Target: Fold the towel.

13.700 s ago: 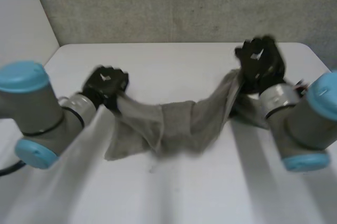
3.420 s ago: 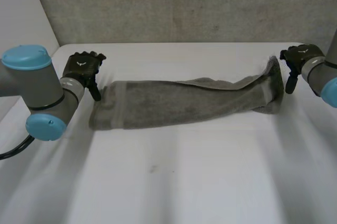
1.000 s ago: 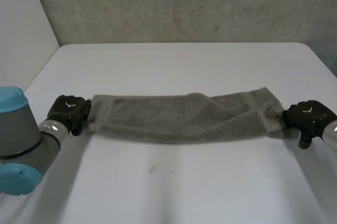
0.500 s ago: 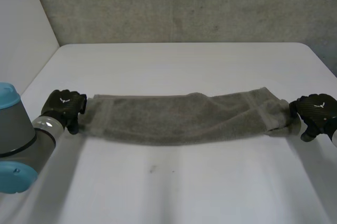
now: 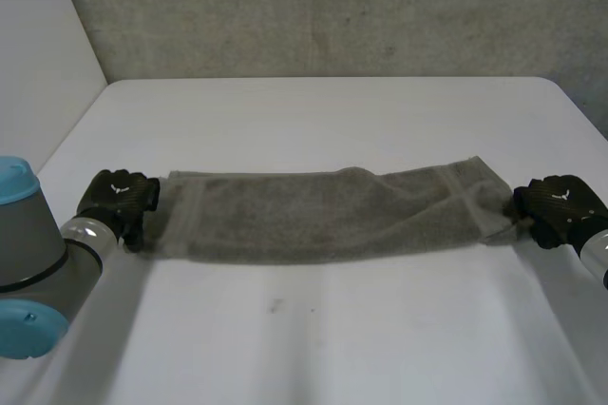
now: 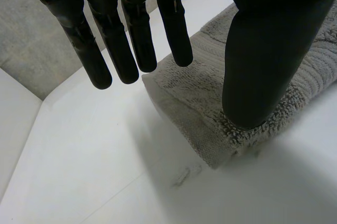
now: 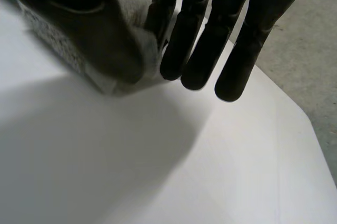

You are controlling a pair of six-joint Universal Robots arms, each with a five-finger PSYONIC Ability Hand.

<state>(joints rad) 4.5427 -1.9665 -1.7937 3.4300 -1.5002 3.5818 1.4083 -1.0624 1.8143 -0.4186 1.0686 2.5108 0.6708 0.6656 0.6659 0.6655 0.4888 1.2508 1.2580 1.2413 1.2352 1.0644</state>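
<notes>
The left robot hand [image 5: 119,198] is held wide, its fingers [image 6: 126,40] straight and set well apart from the thumb. The thumb is pressed down on a corner of the left end of the towel [image 5: 332,215], and the fingertips are poised just over that end's short edge; nothing is gripped. The right robot hand [image 5: 560,207] is placed at the opposite end, its fingers [image 7: 231,40] likewise straight. A bunched corner of the cloth seems to be pinched between its thumb and the nearest finger, though the thumb is too close to the wrist camera for certainty. Between the two hands the grey towel is laid on the white desk [image 5: 332,120] as a long, narrow band. Its long axis is run from left to right across the desk, with the right end angled slightly toward the far edge.
</notes>
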